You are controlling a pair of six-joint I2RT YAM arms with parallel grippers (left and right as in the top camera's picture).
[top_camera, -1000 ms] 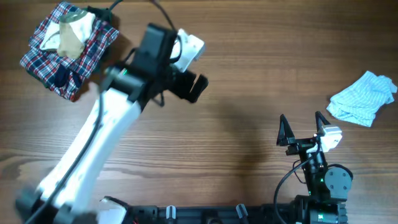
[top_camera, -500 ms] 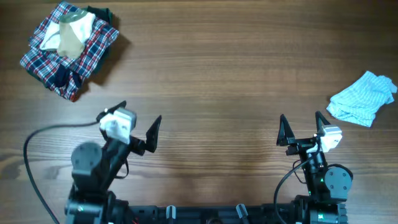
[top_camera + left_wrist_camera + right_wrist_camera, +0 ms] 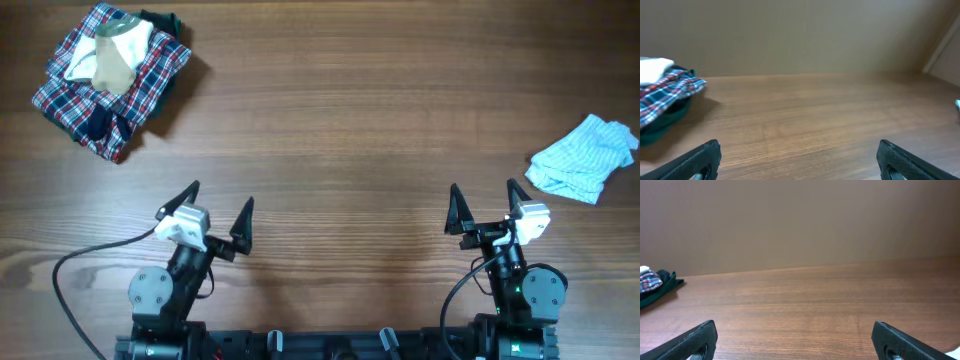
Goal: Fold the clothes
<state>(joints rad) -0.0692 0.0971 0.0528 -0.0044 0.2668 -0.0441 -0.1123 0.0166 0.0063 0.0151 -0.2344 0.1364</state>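
A folded cream-white top with a tan part (image 3: 110, 55) lies on a stack of folded clothes, topped by a red-blue plaid garment (image 3: 100, 95), at the far left corner. The stack also shows at the left edge of the left wrist view (image 3: 665, 92). A crumpled pale blue striped garment (image 3: 583, 160) lies at the right edge of the table. My left gripper (image 3: 220, 205) is open and empty near the front left. My right gripper (image 3: 486, 205) is open and empty near the front right, left of the blue garment.
A dark green garment (image 3: 160, 22) sits under the stack at the far left; it also shows in the right wrist view (image 3: 660, 282). The wooden table (image 3: 360, 130) spans the view. A black cable (image 3: 75, 270) loops by the left arm's base.
My left arm has pulled back from the stack at the far left to the front left and is now held above the table there with its gripper open. The right arm has not moved.
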